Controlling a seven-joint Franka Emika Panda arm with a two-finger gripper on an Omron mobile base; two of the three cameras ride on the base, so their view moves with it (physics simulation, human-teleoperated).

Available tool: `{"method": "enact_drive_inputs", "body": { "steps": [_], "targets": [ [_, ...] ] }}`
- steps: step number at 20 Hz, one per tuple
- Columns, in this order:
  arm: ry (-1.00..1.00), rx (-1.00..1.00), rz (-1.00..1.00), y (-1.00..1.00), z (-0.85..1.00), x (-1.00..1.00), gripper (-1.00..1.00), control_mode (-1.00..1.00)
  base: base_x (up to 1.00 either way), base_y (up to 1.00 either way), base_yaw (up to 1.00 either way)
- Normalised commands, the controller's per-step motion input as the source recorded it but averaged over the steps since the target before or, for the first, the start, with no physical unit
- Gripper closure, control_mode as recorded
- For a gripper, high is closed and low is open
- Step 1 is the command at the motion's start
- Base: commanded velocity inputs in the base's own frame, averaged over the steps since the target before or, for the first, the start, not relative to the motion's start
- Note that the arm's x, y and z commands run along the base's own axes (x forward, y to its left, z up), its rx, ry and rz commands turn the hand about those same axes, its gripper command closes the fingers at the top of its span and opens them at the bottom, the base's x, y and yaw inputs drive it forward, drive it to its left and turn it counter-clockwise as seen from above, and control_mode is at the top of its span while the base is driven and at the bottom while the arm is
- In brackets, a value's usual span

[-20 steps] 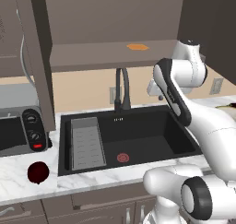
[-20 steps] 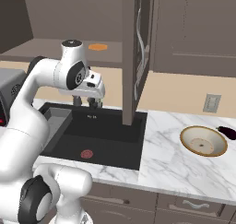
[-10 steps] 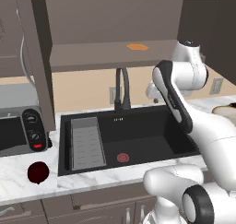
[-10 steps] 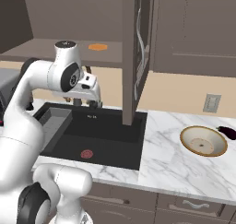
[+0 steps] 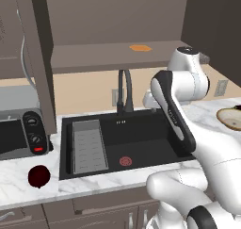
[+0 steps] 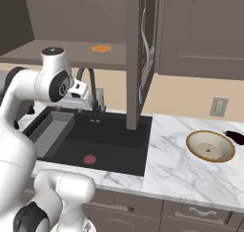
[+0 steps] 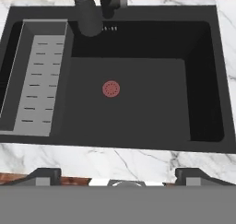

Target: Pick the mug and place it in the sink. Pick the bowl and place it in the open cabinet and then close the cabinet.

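Note:
The dark red mug (image 5: 39,176) stands on the marble counter left of the black sink (image 5: 155,134), far from my hand. In the hand view I look straight down into the sink (image 7: 152,98), with its red drain (image 7: 111,89) and grey ribbed tray (image 7: 39,80). My gripper (image 7: 119,176) hangs above the basin, open wide and holding nothing. The tan bowl (image 6: 210,146) rests on the counter right of the sink (image 6: 109,131); its edge shows as the bowl (image 5: 231,118). The cabinet's door (image 6: 141,54) is swung open, exposing its brown shelf (image 5: 108,53).
The dark faucet (image 5: 124,89) rises behind the basin, close to my hand. A toaster oven (image 5: 19,134) sits left of the sink. An orange patch (image 6: 101,48) lies on the shelf. A dark eggplant (image 6: 236,136) lies beside the bowl. The open door (image 5: 40,58) hangs above the counter.
The fingers have spread from partly closed to wide open. The hand has shifted a little to the left, toward the faucet. Mug and bowl have not moved.

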Motion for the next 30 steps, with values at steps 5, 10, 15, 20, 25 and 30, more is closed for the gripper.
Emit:
{"method": "enact_drive_inputs", "body": {
  "steps": [5,10,15,20,25,30],
  "targets": [
    [0.02,0.00,0.01,0.35,-0.09,-0.32,-1.00,-1.00,0.00,0.00,0.00],
    [0.00,0.00,0.01,0.35,-0.17,-0.36,-1.00,-1.00,0.00,0.00,0.00],
    [0.03,0.02,0.02,0.35,-0.18,-0.22,-1.00,-1.00,0.00,0.00,0.00],
    [0.02,0.02,0.02,0.33,-0.18,-0.11,-1.00,-1.00,0.00,0.00,0.00],
    [0.00,0.04,0.00,0.43,-0.16,-0.07,-1.00,-1.00,0.00,0.00,0.00],
    [0.00,0.07,0.00,0.32,-0.30,-0.24,-1.00,-1.00,0.00,0.00,0.00]
  ]
}}
